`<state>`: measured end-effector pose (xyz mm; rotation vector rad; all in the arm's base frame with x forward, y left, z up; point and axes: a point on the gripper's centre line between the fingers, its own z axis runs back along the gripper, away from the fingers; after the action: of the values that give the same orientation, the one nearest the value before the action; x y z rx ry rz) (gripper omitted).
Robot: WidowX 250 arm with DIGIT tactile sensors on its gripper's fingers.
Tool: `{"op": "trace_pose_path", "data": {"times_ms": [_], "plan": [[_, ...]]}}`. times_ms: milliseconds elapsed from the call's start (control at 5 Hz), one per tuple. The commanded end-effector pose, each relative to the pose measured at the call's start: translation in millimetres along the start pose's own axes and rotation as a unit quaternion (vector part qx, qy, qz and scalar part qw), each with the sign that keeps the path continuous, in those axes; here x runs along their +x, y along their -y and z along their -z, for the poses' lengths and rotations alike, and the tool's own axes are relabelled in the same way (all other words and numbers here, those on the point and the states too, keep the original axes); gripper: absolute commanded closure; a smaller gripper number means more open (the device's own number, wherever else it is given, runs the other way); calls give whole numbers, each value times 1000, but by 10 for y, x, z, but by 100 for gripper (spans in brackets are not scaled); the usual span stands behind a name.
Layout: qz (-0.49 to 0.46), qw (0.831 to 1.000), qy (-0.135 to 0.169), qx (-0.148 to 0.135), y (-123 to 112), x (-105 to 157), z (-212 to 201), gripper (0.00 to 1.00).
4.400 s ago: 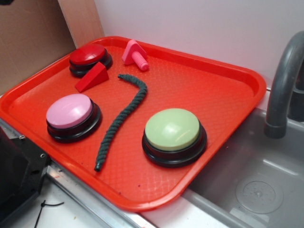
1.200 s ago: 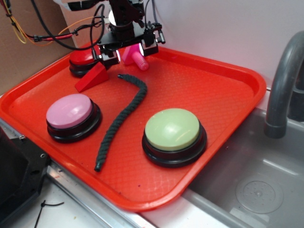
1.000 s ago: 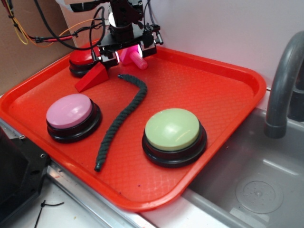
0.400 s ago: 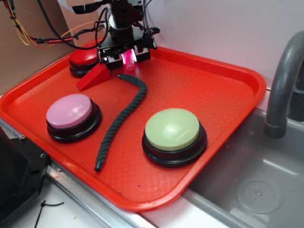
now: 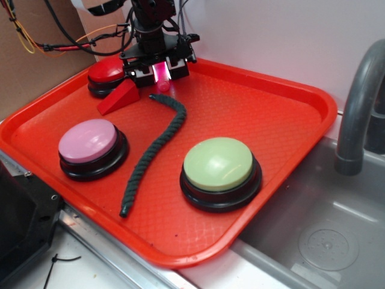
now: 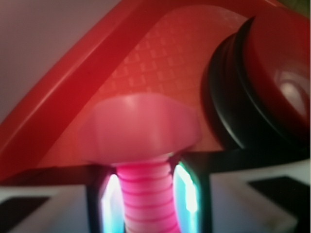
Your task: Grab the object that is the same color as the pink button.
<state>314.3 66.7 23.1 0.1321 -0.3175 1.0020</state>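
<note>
Gripper (image 5: 160, 71) low at the far corner of the red tray (image 5: 271, 114), fingers (image 6: 187, 194) closed on the pink bolt (image 6: 146, 194) shaft, red button (image 5: 107, 73) just beside, pink button (image 5: 89, 142) well apart

Exterior: high front-right overview. Wrist: close, low; both show tray (image 5: 313, 99) corner.

At the start the tray's (image 5: 289, 84) far corner was free of the arm, and the pink bolt (image 5: 161, 73) lay in the open at about three o'clock from the red button (image 5: 106, 70). Since then the gripper (image 5: 157, 71) came down over the bolt and narrowed its jaws from a wide spread until the fingers (image 6: 187, 191) pressed the ridged shaft on both sides.
</note>
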Motion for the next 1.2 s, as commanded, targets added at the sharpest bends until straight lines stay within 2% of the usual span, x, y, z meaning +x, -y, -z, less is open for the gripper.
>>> {"op": "trace_pose_path", "data": {"times_ms": [0,200,400,600,800,1000], "plan": [[126,991,-16,-33,17,114,-535,100],[252,966,-45,-32,-49,-74,-959,100],[340,939,-48,-29,-131,-207,-1269,100],[433,893,-106,-57,-250,-311,-1622,100],[460,877,-115,-77,-346,-370,-1822,100],[444,882,-134,-88,-405,-372,-1825,100]]}}
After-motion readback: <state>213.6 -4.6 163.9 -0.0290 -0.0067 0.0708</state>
